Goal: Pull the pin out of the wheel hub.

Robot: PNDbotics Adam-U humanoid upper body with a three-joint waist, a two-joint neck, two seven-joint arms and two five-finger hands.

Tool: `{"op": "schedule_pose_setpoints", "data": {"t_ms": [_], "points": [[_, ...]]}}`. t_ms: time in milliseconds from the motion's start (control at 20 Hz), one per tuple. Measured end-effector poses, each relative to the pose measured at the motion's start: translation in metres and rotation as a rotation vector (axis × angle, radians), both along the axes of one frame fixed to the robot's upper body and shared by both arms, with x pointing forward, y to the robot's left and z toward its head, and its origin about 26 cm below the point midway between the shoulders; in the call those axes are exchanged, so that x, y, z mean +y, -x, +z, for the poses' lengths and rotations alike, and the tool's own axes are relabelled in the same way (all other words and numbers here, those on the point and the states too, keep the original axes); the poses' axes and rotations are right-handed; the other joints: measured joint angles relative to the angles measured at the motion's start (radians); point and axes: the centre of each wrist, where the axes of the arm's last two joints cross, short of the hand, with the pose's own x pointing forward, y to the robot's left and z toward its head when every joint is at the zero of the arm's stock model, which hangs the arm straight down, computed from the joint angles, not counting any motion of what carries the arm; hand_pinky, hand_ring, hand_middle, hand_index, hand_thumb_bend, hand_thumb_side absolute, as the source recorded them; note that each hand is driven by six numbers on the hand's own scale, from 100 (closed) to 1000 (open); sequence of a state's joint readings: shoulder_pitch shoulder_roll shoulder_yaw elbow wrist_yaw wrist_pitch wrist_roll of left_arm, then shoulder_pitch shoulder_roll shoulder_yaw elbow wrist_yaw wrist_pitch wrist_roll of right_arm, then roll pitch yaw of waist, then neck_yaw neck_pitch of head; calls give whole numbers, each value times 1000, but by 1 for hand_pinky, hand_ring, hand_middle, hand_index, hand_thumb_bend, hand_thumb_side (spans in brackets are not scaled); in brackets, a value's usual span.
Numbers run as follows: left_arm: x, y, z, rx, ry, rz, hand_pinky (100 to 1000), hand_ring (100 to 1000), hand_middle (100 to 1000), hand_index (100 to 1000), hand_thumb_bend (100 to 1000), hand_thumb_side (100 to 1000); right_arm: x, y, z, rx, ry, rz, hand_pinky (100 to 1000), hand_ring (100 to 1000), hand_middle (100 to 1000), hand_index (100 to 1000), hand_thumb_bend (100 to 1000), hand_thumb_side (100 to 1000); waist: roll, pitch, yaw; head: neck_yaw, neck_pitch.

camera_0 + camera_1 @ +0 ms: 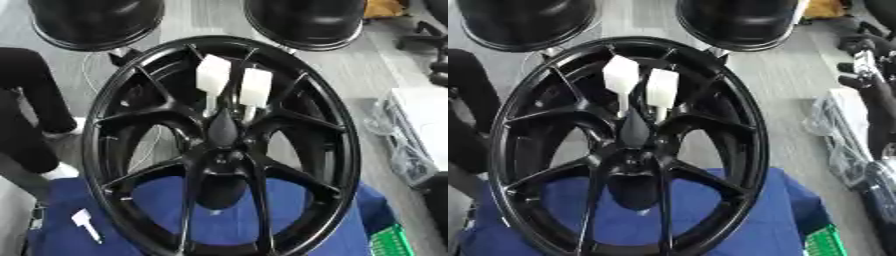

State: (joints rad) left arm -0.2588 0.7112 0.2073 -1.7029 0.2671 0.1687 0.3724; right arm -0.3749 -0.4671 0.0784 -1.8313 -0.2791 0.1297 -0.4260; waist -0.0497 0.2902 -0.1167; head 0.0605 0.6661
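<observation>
A large black wheel hub (219,150) with thin spokes stands upright on a blue cloth (227,225). Two white pins with blocky heads stick in the hub just above its centre: the left pin (213,75) and the right pin (255,87), side by side, their thin shafts pointing down toward the dark centre cap (222,130). A third white pin (85,222) lies loose on the cloth at the lower left, outside the rim. My right hand shows at the right edge of the right eye view.
Two more black wheels (96,22) (306,20) stand behind on the grey floor. A person's dark legs (31,105) are at the left. Clear plastic wrap (402,145) lies at the right, a green crate (391,242) at the lower right.
</observation>
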Motion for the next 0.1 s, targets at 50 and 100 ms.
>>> {"op": "schedule_pose_setpoints", "data": {"t_ms": [50,100], "points": [[-8,-3,-3,-64,96,-8,957,813,825,920,520,1000,0,0,0,-1,-4,-2,757,745,749,859,100,586,-1,0,0,0,1],[-13,-6,-5,-110,161,-15,956,814,828,922,505,1000,0,0,0,-1,-8,-4,757,746,749,859,100,586,-1,0,0,0,2]]}}
